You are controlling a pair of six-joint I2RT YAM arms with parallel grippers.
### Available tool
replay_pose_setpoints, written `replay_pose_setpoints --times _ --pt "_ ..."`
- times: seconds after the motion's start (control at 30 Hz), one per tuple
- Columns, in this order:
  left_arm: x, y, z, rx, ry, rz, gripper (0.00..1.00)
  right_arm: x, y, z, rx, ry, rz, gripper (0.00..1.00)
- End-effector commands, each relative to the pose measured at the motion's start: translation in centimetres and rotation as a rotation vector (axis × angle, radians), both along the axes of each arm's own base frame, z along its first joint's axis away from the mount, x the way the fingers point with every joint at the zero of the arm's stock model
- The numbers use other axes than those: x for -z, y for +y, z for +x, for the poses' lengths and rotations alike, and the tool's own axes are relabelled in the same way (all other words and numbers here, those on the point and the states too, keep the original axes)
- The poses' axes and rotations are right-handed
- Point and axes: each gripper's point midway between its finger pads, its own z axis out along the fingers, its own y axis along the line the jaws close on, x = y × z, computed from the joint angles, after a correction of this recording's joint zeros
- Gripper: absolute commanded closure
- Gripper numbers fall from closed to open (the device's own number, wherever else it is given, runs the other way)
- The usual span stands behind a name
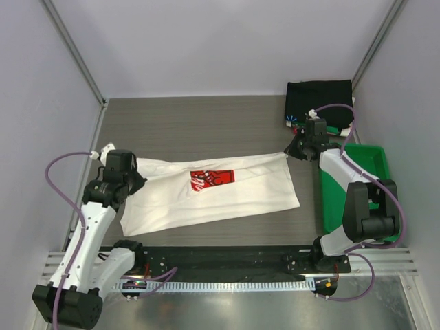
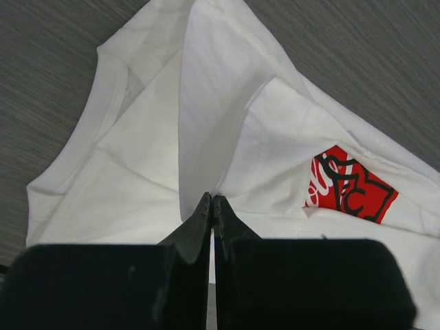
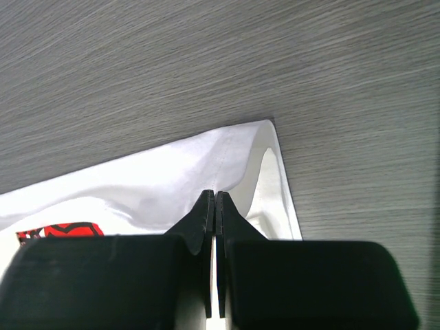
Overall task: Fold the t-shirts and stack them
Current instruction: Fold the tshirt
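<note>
The white t-shirt (image 1: 220, 196) with the red square Coca-Cola print (image 1: 212, 179) lies stretched across the middle of the table. My left gripper (image 1: 133, 172) is shut on its left end; in the left wrist view (image 2: 212, 199) the jaws pinch a raised fold of white cloth (image 2: 206, 124). My right gripper (image 1: 294, 150) is shut on its upper right corner; in the right wrist view (image 3: 214, 195) the jaws pinch a fold of white cloth (image 3: 192, 172) lifted off the table. A folded black t-shirt (image 1: 320, 100) lies at the back right.
A green plastic tray (image 1: 375, 165) stands at the right edge, beside my right arm. The grey wood-grain table (image 1: 199, 127) is walled by white panels at the back and sides. A black rail (image 1: 220, 258) runs along the near edge.
</note>
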Motion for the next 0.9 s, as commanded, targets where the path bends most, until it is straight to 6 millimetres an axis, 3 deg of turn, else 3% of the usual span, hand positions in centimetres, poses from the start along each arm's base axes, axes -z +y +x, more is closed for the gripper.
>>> replay_pose_setpoints --times 0.0,0.27,0.47,0.57,0.6,0.73,0.87 --pt "-0.3 0.7 -2.9 -0.02 0.053 0.014 1.0 -2.3 -0.4 0.4 0.003 -0.071 0.005 0.99" --pt "-1.5 0.8 -5.9 -0.04 0.039 -0.022 1.0 -1.3 -0.8 -0.4 0.015 -0.046 0.017 0.99" --pt "-0.4 0.2 -8.5 -0.037 0.115 -0.071 1.0 -0.2 -0.8 -1.6 0.023 -0.021 0.029 0.98" --pt "0.0 0.1 -9.7 -0.033 0.132 -0.086 0.87 -0.4 -0.8 -1.7 0.021 -0.015 0.026 0.54" --pt "0.2 -0.3 -10.4 -0.021 0.152 -0.103 0.64 -0.5 -1.1 -1.9 0.033 -0.002 0.016 0.35" --pt "-0.7 -0.5 -11.2 -0.009 0.097 -0.132 0.31 -3.2 -1.1 -0.9 0.027 -0.055 0.014 0.21" --pt "0.1 -1.2 -9.7 0.001 0.073 -0.157 0.29 -5.0 1.5 0.2 -0.058 -0.087 0.099 0.22"
